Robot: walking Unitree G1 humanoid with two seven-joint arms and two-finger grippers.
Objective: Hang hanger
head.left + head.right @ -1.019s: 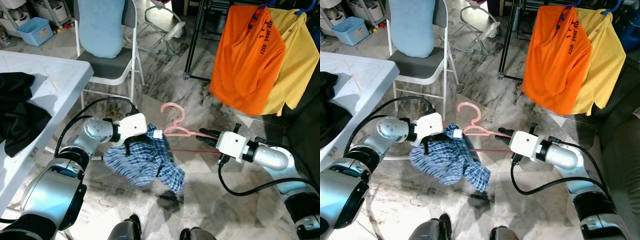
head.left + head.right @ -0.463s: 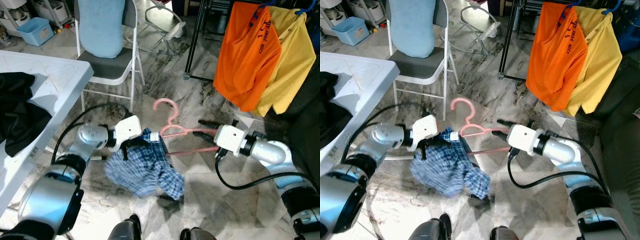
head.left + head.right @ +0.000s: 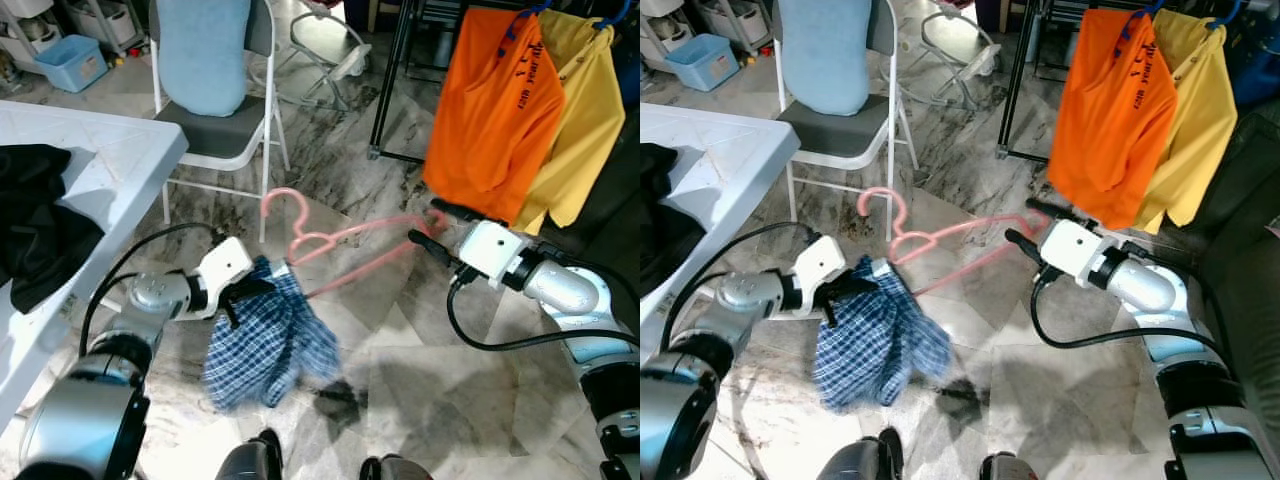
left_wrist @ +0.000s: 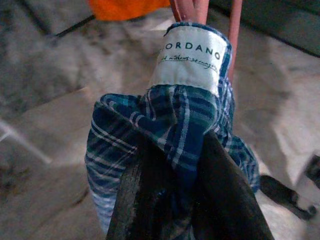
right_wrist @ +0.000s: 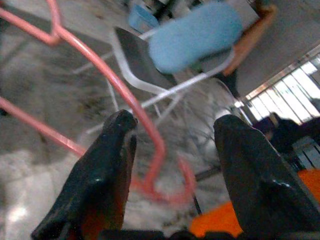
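**Pink hanger held over the marble floor**

Pink and thin, the hanger hangs between my arms above the floor. My left gripper pinches the checked shirt at its collar (label facing out). My right gripper stands open around the hanger's far end, near the orange shirt.

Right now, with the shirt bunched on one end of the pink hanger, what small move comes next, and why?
Probably use the left gripper to carry the shirt and pink hanger away from the right gripper: its fingers stand open around the hanger's end. The left gripper is clamped on the plaid shirt, which hangs bunched at the other end.
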